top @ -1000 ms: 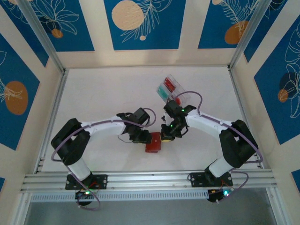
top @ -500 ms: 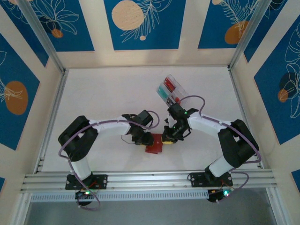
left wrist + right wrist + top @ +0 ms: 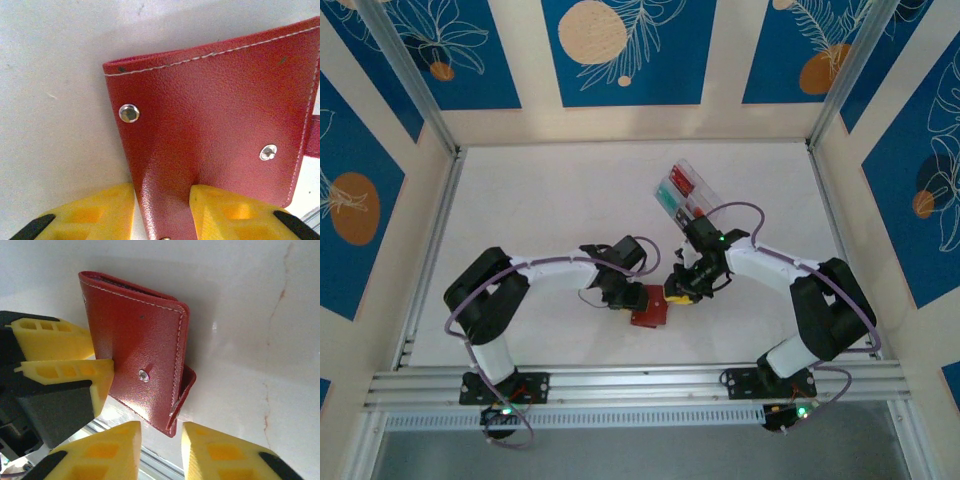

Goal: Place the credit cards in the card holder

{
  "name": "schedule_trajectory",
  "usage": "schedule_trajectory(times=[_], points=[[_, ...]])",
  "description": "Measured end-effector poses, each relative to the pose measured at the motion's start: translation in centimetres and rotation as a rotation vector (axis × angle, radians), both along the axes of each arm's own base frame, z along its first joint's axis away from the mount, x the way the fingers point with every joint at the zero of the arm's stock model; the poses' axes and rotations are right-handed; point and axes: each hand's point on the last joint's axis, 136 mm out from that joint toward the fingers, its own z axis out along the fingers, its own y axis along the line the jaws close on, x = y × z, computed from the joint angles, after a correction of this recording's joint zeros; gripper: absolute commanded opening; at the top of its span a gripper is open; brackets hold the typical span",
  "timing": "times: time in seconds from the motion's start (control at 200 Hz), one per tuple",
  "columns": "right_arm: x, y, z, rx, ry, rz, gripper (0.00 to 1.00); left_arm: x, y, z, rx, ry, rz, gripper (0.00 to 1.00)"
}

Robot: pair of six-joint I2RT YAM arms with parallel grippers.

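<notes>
Leftmost, the left gripper (image 3: 625,293) has its yellow fingers (image 3: 102,215) closed narrowly on a pinched fold of the card holder (image 3: 647,305), which lies at its 3 o'clock on the table (image 3: 550,200). At the wallet's 2 o'clock the right gripper (image 3: 678,292) stands partly open with nothing between its jaws. From its own camera the wallet's lower corner sits just at the mouth of the right gripper (image 3: 161,445), untouched. Farther off, at the wallet's 1 o'clock, the credit cards (image 3: 675,190), a red and a teal one, lie inside a clear plastic box (image 3: 700,185), well apart from both grippers. The table is plain white and faintly scuffed, fenced by cream walls with blue panels (image 3: 620,50) bearing orange discs and white leaf outlines; an aluminium rail (image 3: 640,385) runs along the near edge. The left wrist view gives the card holder (image 3: 215,110) close up: grained red cover, pale stitching, two silver studs. The right wrist view shows the card holder (image 3: 140,350) folded shut with its little tab (image 3: 187,382) sticking out, and the left gripper (image 3: 102,357) clamped at its 9 o'clock edge.
</notes>
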Motion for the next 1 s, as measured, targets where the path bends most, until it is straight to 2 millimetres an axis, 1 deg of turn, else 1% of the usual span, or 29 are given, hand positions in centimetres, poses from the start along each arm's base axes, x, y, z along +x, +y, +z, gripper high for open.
schedule_trajectory(times=[0.085,0.2,0.325,0.505,0.655,0.745,0.885,1.0], points=[[-0.2,0.1,-0.1,-0.005,0.006,0.006,0.27,0.0,0.0,0.0,-0.002,-0.001,0.0,0.35],[-0.5,-0.1,-0.7,-0.025,0.03,0.009,0.24,0.0,0.0,0.0,-0.004,-0.002,0.0,0.35],[-0.8,-0.2,-1.3,-0.043,0.052,0.011,0.17,0.0,-0.1,0.0,-0.006,-0.001,-0.001,0.35],[-0.8,-0.3,-1.4,-0.048,0.055,0.009,0.14,0.0,-0.1,0.0,-0.008,-0.001,0.0,0.35],[-0.8,-0.3,-1.4,-0.051,0.053,0.008,0.07,0.0,-0.1,0.0,-0.01,-0.001,0.0,0.35],[-0.8,-0.3,-1.4,-0.054,0.05,0.008,0.0,-0.1,-0.1,-0.1,-0.013,-0.002,-0.001,0.35],[-0.8,-0.4,-1.5,-0.059,0.043,0.019,0.0,-0.1,-0.1,-0.1,-0.016,-0.005,-0.001,0.35],[-0.9,0.2,-1.2,-0.046,0.026,0.046,0.0,-0.1,-0.1,-0.1,-0.021,-0.007,0.002,0.34]])
